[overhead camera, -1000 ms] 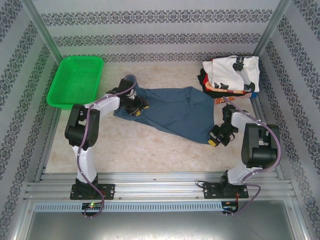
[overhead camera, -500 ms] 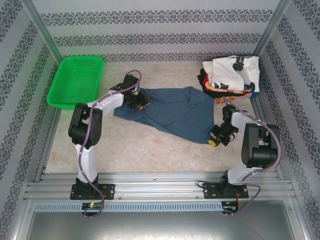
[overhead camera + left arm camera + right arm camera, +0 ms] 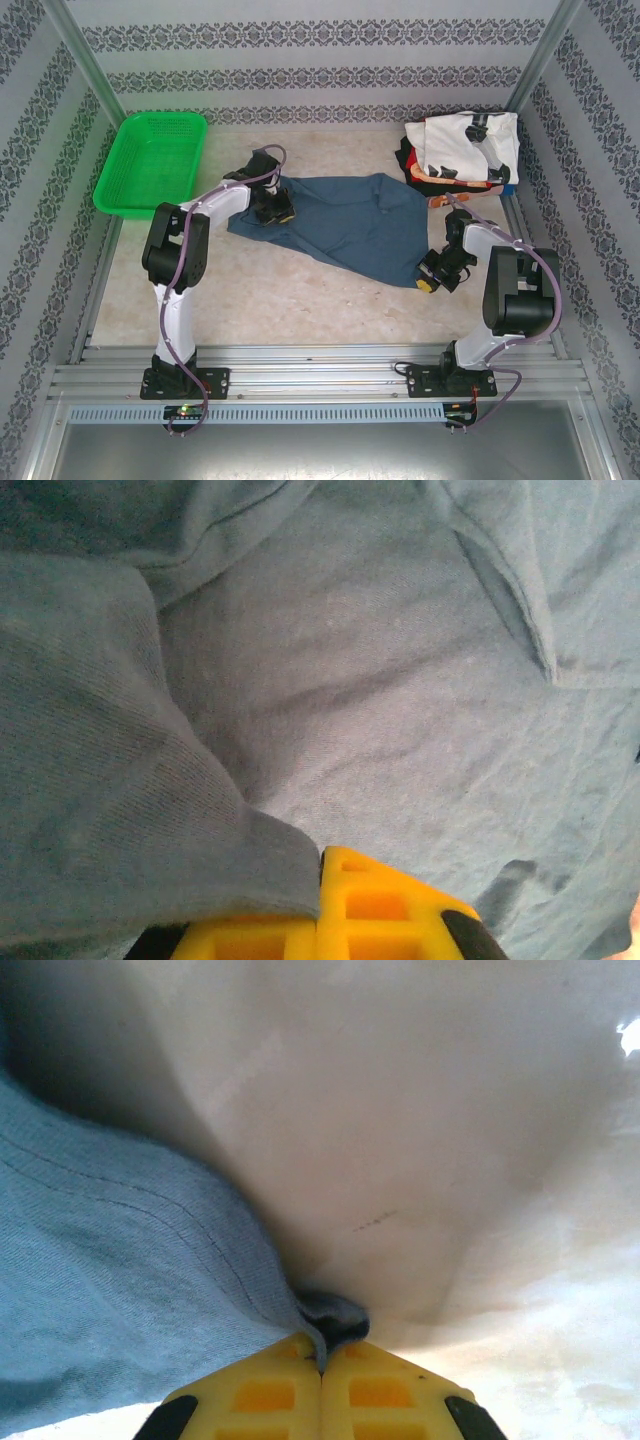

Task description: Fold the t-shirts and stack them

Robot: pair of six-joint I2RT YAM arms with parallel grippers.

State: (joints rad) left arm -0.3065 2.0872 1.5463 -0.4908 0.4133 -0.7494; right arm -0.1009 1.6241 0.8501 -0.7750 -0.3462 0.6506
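Gripping blue t-shirt (image 3: pixel 345 228), left claw (image 3: pixel 272 208), right claw (image 3: pixel 432 278)

Overhead rear view; wrist close-ups on shirt (image 3: pixel 400 680)

Beyond the left gripper (image 3: pixel 280 213) rose the back wall (image 3: pixel 320 60), papered pale grey with horizontal bands of dark floral tracery. The same paper covered the left wall (image 3: pixel 40 200), out past that gripper, and the right wall (image 3: pixel 600 200), outside the right gripper (image 3: pixel 428 283). Aluminium posts (image 3: pixel 85 60) stood in both far corners. Under both grippers lay a cream worktop (image 3: pixel 300 300), faintly marbled, under soft, even light. Behind the grippers, along the near edge, ran aluminium rails (image 3: pixel 320 375), then a slotted strip (image 3: pixel 320 413), then what seemed to be brushed sheet metal (image 3: pixel 320 450).
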